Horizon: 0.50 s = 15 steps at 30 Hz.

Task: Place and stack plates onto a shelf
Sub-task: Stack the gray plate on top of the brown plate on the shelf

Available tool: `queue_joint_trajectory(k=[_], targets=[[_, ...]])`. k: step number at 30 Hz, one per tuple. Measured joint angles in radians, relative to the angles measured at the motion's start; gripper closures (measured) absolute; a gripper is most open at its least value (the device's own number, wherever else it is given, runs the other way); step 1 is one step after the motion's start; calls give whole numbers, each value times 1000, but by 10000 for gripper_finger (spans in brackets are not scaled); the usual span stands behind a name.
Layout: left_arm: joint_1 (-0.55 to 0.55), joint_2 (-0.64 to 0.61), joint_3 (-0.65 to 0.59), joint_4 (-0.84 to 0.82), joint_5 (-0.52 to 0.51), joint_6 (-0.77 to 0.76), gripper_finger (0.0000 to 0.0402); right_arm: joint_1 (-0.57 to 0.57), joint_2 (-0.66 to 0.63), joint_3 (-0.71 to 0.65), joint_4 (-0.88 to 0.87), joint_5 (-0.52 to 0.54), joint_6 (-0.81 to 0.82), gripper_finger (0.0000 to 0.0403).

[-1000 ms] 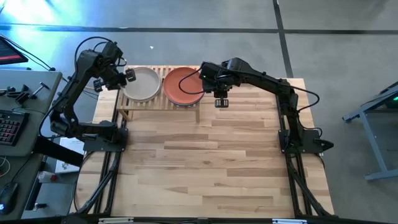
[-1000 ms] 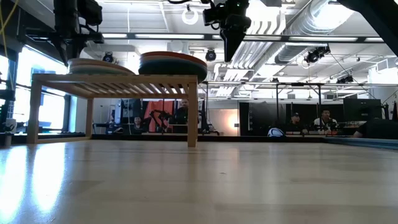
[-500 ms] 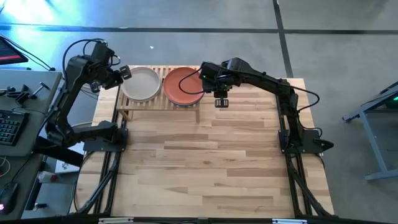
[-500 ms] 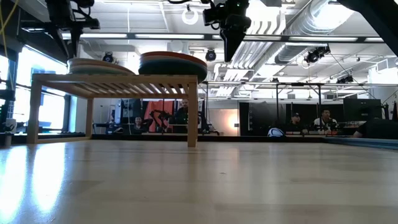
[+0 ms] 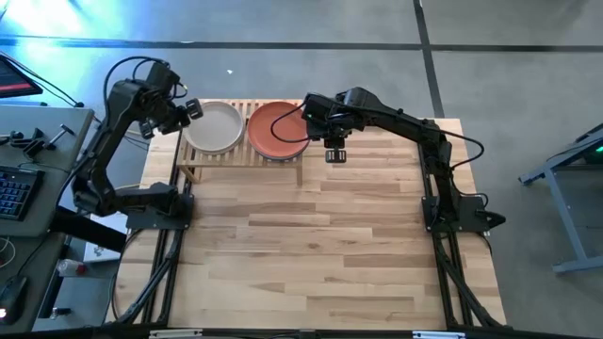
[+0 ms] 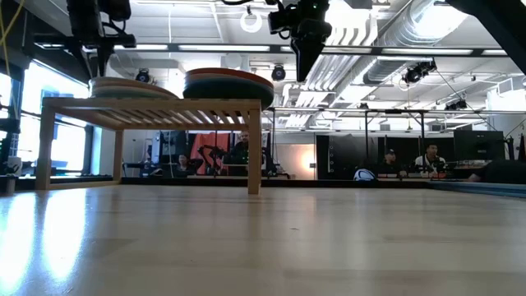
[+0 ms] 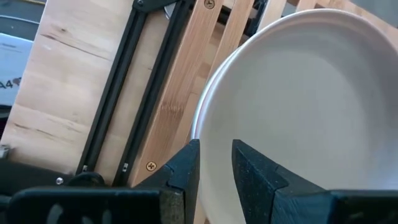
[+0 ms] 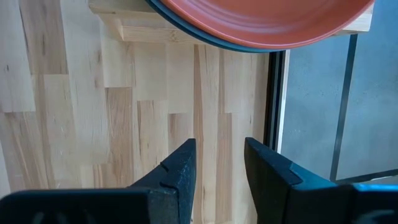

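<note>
The shelf (image 5: 243, 156) stands at the table's far left on its short legs and carries two stacks of plates. A beige plate (image 5: 212, 126) tops the left stack and a terracotta red plate (image 5: 277, 130) tops the right one, with a dark teal plate (image 8: 205, 38) under it. My left gripper (image 7: 214, 152) hangs open, pointing down, just above the beige plate's left rim (image 7: 208, 118), holding nothing. My right gripper (image 8: 219, 149) hangs open over bare tabletop, just right of the shelf's right end, well above the table in the low view (image 6: 304, 57).
The butcher-block tabletop (image 5: 311, 245) stretches bare from the shelf to the near edge. Both arm bases (image 5: 151, 202) (image 5: 457, 212) sit at the table's sides. A desk with a keyboard (image 5: 14, 188) stands left of the table. People sit in the room beyond (image 6: 427, 160).
My left gripper has lifted slightly off the beige plate's left rim and tipped a little; its finger gap looks the same. Both stacks of plates have stayed put.
</note>
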<state>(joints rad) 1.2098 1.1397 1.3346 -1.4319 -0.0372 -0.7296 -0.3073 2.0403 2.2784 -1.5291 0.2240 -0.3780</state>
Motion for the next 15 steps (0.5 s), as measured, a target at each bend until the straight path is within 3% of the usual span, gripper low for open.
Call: queue_joint_trajectory(k=[15], targets=[[0, 52, 0, -5, 0, 26, 319, 0, 0, 0, 0, 0, 2, 289]])
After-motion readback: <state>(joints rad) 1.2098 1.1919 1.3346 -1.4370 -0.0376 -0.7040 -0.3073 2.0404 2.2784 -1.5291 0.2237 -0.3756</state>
